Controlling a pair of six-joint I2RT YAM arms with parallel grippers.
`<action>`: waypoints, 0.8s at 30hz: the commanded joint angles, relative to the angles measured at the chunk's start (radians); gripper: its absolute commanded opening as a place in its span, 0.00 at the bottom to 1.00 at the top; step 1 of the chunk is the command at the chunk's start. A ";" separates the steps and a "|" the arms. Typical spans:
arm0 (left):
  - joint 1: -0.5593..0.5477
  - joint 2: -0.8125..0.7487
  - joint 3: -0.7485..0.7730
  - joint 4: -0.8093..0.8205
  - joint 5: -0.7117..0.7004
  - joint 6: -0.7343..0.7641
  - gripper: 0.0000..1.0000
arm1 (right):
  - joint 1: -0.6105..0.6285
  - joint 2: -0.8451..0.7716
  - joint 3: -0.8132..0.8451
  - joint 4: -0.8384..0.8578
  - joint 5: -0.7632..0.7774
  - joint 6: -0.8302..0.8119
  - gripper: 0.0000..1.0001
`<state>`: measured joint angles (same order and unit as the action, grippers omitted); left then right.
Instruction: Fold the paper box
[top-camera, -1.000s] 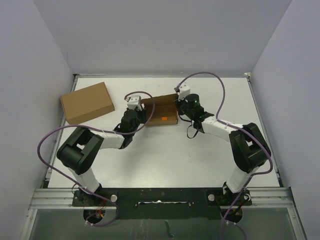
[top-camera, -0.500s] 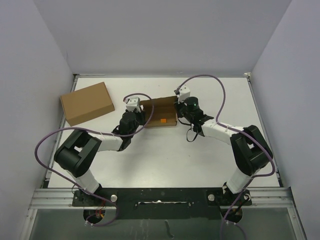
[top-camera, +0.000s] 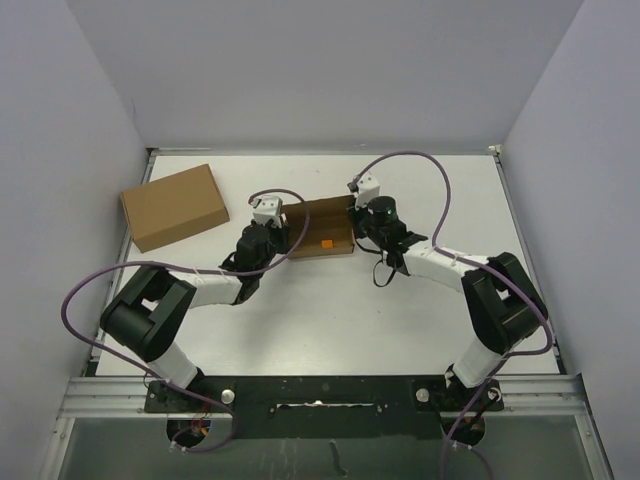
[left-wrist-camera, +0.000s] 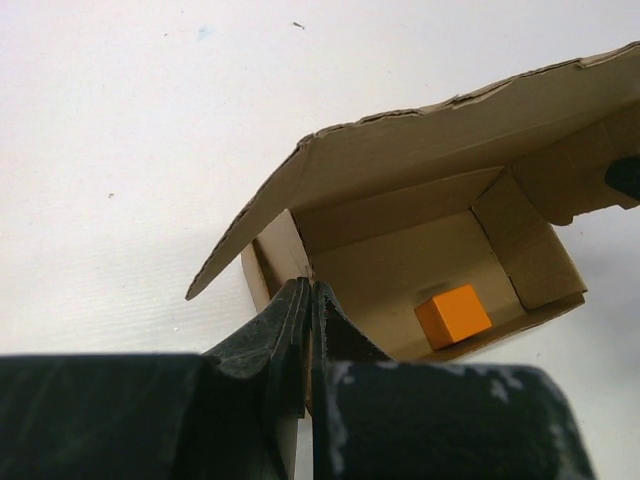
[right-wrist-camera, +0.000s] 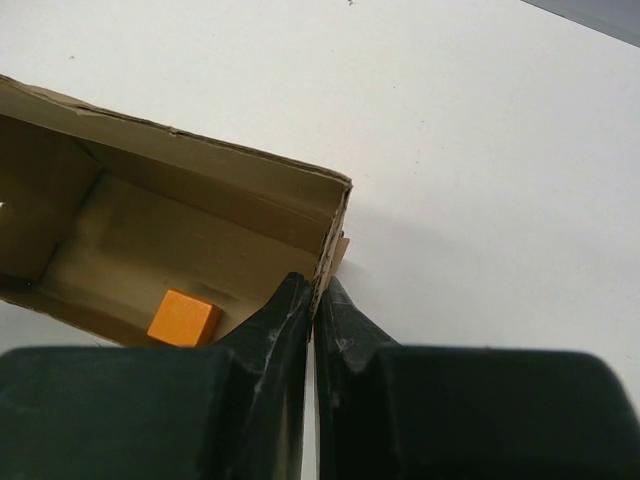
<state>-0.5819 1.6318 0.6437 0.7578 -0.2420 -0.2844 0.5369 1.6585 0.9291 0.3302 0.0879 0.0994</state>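
The paper box (top-camera: 322, 226) is a small brown mailer lying open at the table's middle back, its lid flap raised. A tiny orange cube (top-camera: 326, 241) lies inside it, and shows in the left wrist view (left-wrist-camera: 453, 316) and the right wrist view (right-wrist-camera: 184, 318). My left gripper (top-camera: 284, 234) is shut on the box's left side wall (left-wrist-camera: 283, 249), one finger inside, one outside. My right gripper (top-camera: 353, 227) is shut on the lid's right side flap (right-wrist-camera: 335, 230) the same way. The lid flap (left-wrist-camera: 420, 155) leans over the box in the left wrist view.
A larger plain brown cardboard box (top-camera: 174, 206) lies at the table's back left, apart from the arms. Grey walls close the table on three sides. Purple cables loop over both arms.
Both grippers have slid a little toward the near edge with the box held between them. The box now sits slightly nearer and lower in the top view.
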 joint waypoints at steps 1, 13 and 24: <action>-0.017 -0.062 -0.005 -0.010 0.084 0.015 0.00 | 0.034 -0.037 -0.010 -0.056 -0.050 0.041 0.04; -0.012 -0.095 0.000 -0.056 0.131 0.022 0.00 | 0.056 -0.044 -0.020 -0.089 -0.047 0.051 0.07; -0.012 -0.112 -0.033 -0.058 0.147 0.040 0.00 | 0.058 -0.069 -0.050 -0.109 -0.020 -0.017 0.07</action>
<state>-0.5808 1.5875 0.6258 0.6834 -0.1749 -0.2501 0.5636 1.6230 0.8989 0.2615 0.1070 0.1040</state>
